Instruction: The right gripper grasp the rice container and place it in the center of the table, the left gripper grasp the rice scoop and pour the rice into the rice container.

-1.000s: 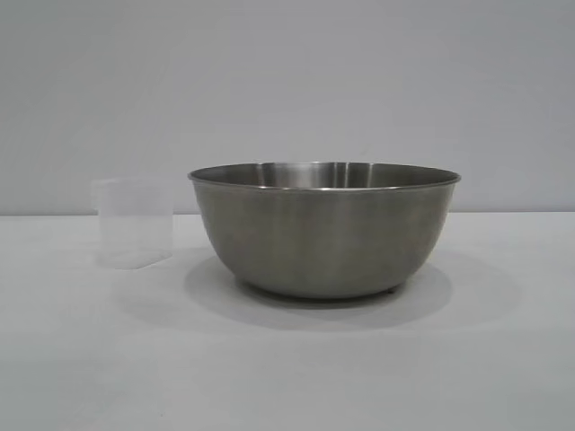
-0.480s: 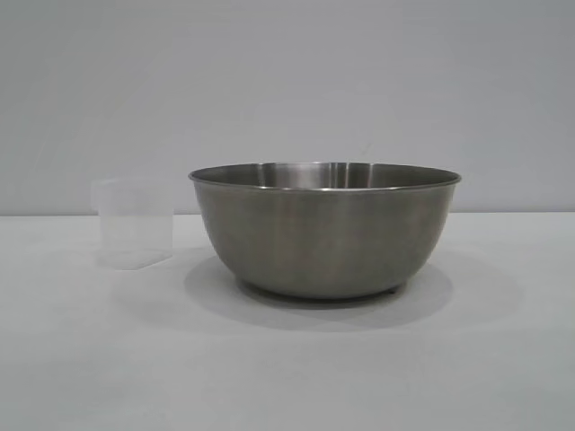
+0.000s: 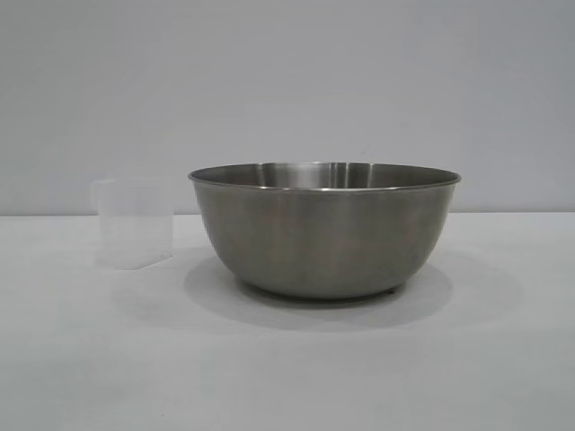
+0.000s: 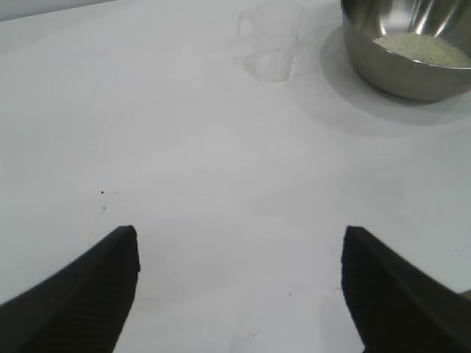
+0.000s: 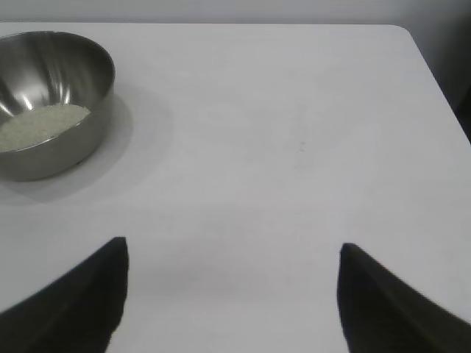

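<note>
The rice container (image 3: 323,229), a large steel bowl, stands on the white table (image 3: 287,377) near its middle. A heap of whitish rice (image 4: 423,48) lies inside it, also visible as rice (image 5: 40,125) in the right wrist view. The rice scoop (image 3: 133,223), a small clear plastic cup, stands upright just left of the bowl and looks empty (image 4: 271,40). My left gripper (image 4: 239,235) hangs open over bare table, well back from the scoop. My right gripper (image 5: 232,250) is open too, away from the rice container (image 5: 51,99), with nothing between its fingers. Neither arm appears in the exterior view.
The table's far edge and rounded corner (image 5: 408,33) show in the right wrist view, with a dark gap beyond. Bare white tabletop stretches between both grippers and the bowl. A plain grey wall (image 3: 287,90) stands behind the table.
</note>
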